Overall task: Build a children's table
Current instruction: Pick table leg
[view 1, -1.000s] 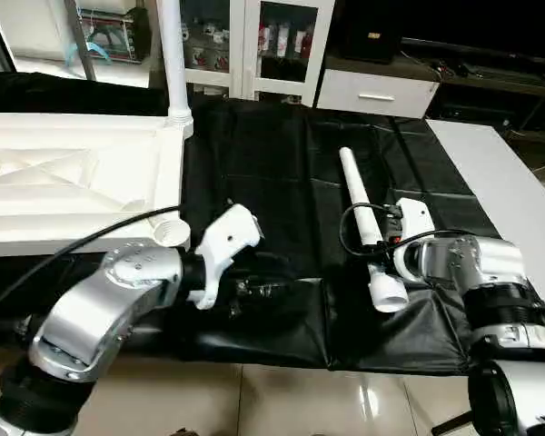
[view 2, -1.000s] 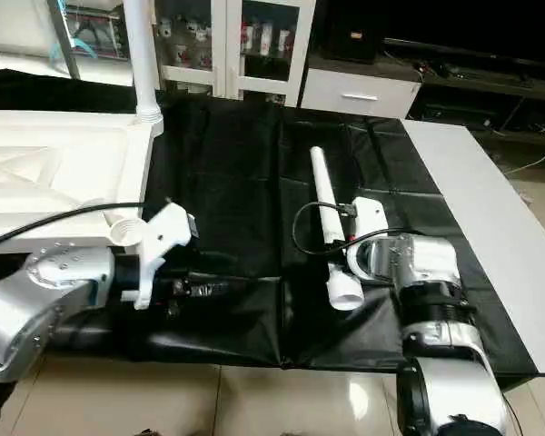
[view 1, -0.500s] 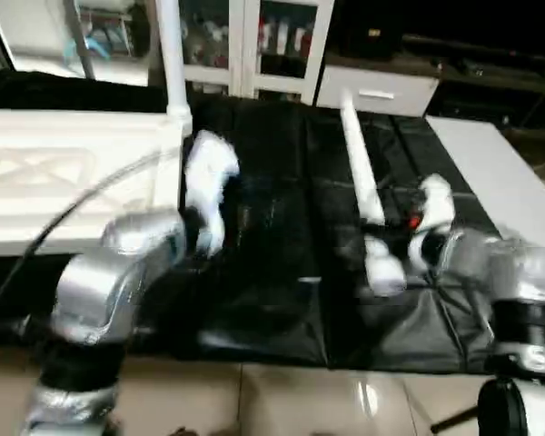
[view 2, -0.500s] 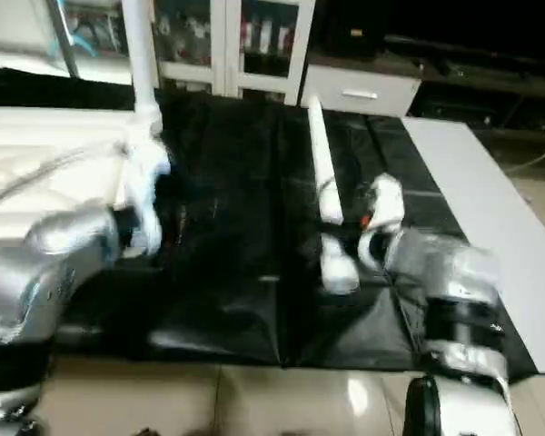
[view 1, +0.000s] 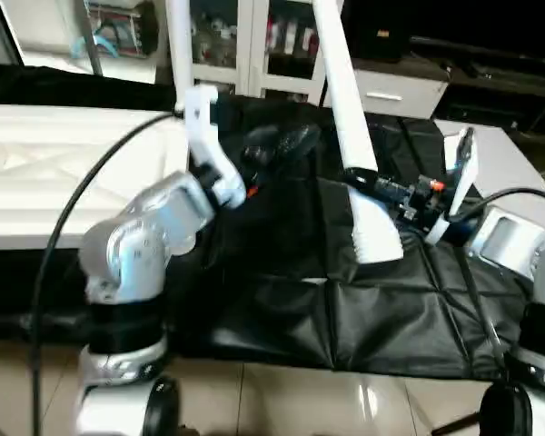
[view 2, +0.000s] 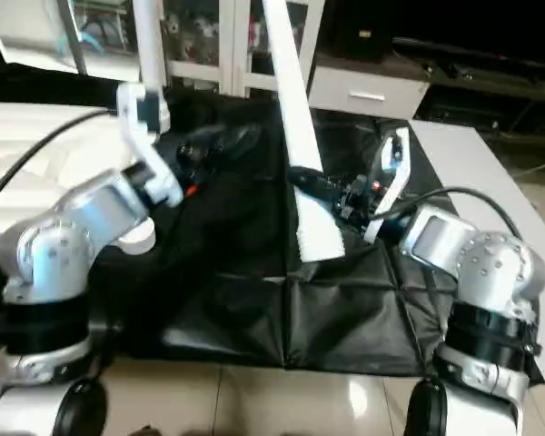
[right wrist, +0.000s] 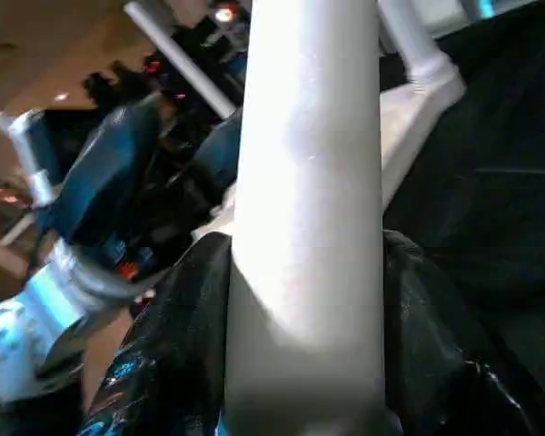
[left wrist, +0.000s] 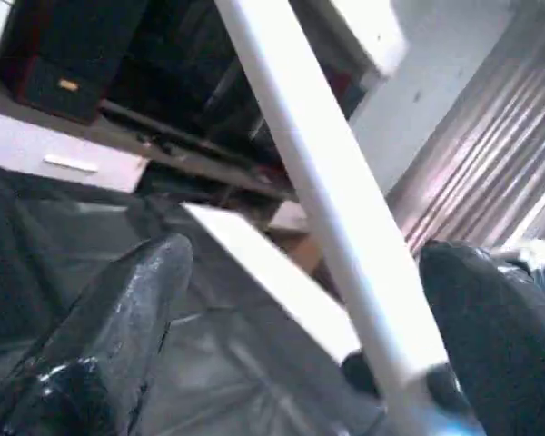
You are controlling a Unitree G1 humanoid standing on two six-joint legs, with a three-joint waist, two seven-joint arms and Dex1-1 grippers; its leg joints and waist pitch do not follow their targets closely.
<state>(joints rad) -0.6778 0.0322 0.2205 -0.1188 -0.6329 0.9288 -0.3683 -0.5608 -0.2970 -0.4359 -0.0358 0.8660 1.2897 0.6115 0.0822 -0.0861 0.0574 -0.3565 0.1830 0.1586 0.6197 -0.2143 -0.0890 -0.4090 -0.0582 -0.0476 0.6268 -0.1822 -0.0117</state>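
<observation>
The right gripper (right wrist: 304,300) was closed tight around a white leg (view 1: 350,136), with one black finger (right wrist: 177,336) on each side of the tube. A second before, that leg lay flat on the black mat (view 1: 381,309) with the gripper next to it. Now the leg was up off the mat and leaning, its thick end (view 1: 374,238) low and its thin end going up out of the top of the picture. So the pick-up looked done, and I think the next job was to carry the leg over to the tabletop (view 1: 64,182) and fit it into a corner hole.

The left gripper (view 1: 277,145) held nothing. Its two black fingers (left wrist: 118,318) were spread apart, with the lifted leg passing between them in the wrist view but not touching that I could see. A second before, this gripper was low, near the front corner of the tabletop. Now it was raised and reaching toward the leg, maybe to help hold it.

The right arm was bent, with its elbow out to the right and its wrist turned in toward the middle of the mat. The left arm was bent up high and pointed across toward the right.

The tabletop lay upside down on the left. One leg (view 1: 180,50) already stood up at its far corner.
</observation>
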